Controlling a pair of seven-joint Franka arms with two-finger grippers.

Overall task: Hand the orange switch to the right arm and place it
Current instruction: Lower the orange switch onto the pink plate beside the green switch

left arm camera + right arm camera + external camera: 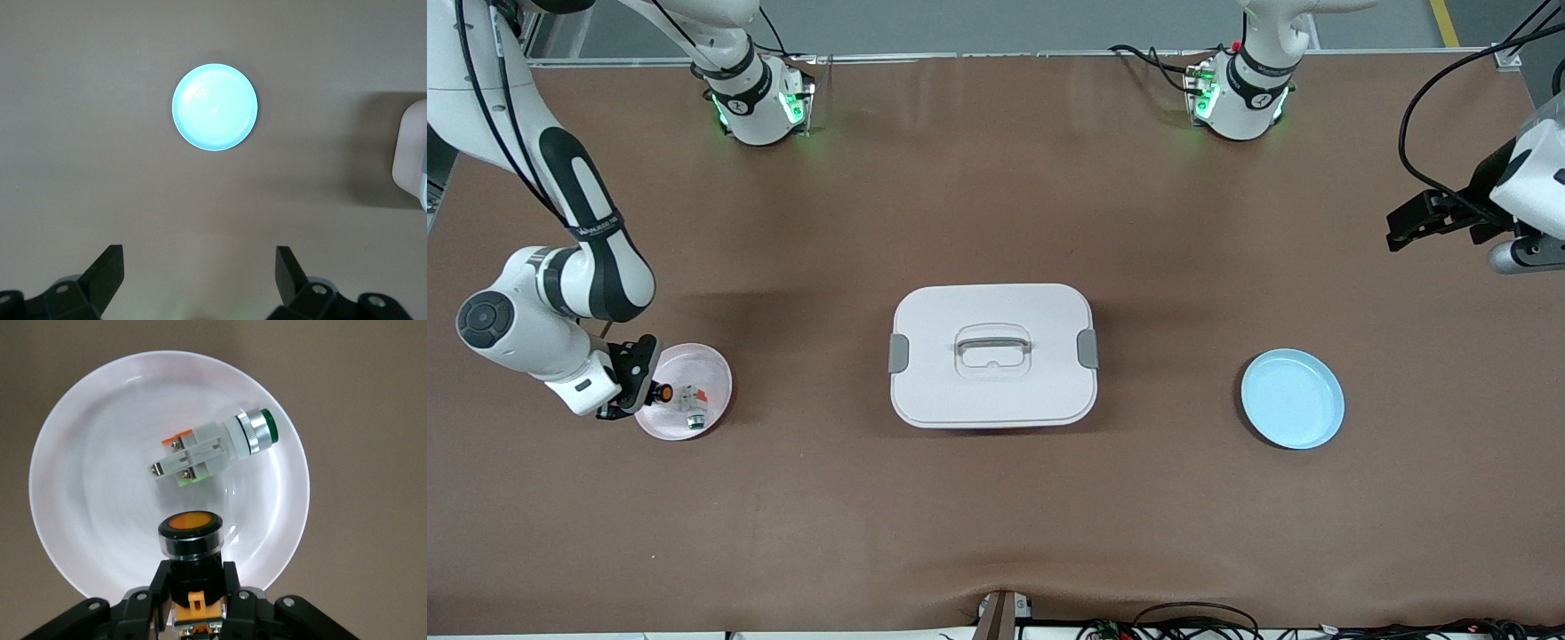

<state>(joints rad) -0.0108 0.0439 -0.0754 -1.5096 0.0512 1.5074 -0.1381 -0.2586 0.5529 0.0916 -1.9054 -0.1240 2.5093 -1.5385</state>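
The orange switch (663, 392), a small black cylinder with an orange round end, sits between the fingers of my right gripper (651, 391). In the right wrist view the right gripper (193, 577) is shut on the switch's (191, 533) black body, over the rim of the pale pink plate (87, 487). That plate (716, 373) lies toward the right arm's end of the table. My left gripper (1400, 229) hangs high over the left arm's end of the table. In its wrist view the left gripper (200, 257) is open with nothing between the fingers.
A white-grey switch with a green button (213, 447) lies in the pink plate (693, 402). A white lidded box (992, 356) stands mid-table. A light blue plate (1292, 398) lies toward the left arm's end, also seen below the left wrist (214, 107).
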